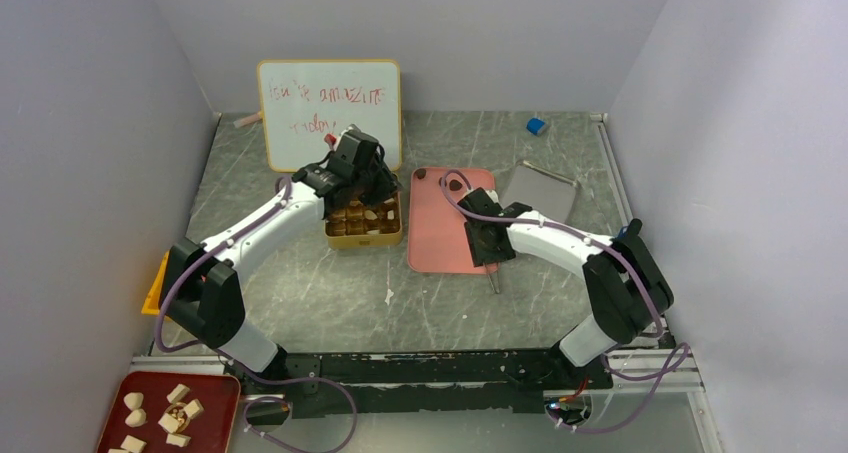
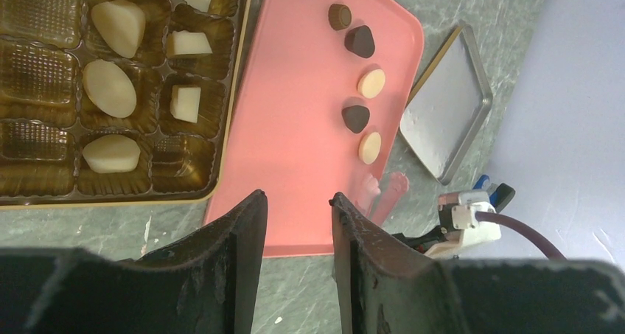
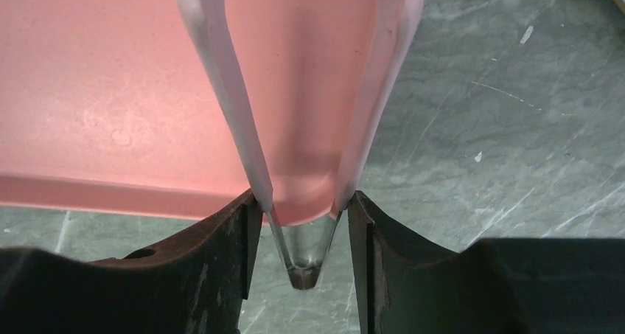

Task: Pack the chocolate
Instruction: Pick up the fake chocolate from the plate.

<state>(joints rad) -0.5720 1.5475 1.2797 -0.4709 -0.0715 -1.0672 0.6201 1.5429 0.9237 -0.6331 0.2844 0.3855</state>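
Several small chocolates, dark brown [image 2: 360,41] and light tan [image 2: 371,82], lie in a row on the pink tray [image 2: 295,113], near its far right edge. In the top view some of these pieces [image 1: 452,185] show on the pink tray [image 1: 440,243]. The gold box [image 1: 364,223] with brown compartments [image 2: 44,61] holds several pale pieces [image 2: 118,26]. My left gripper [image 2: 297,197] is open and empty, above the table between box and tray [image 1: 370,188]. My right gripper [image 3: 302,197] is shut on pink-clear tongs [image 3: 221,76] over the tray's near edge [image 1: 487,241].
A metal lid [image 1: 540,188] lies right of the pink tray. A whiteboard [image 1: 330,113] stands behind the box. A blue item [image 1: 537,126] lies at the back. A dark red tray [image 1: 215,393] of beige chunks sits at the near left corner.
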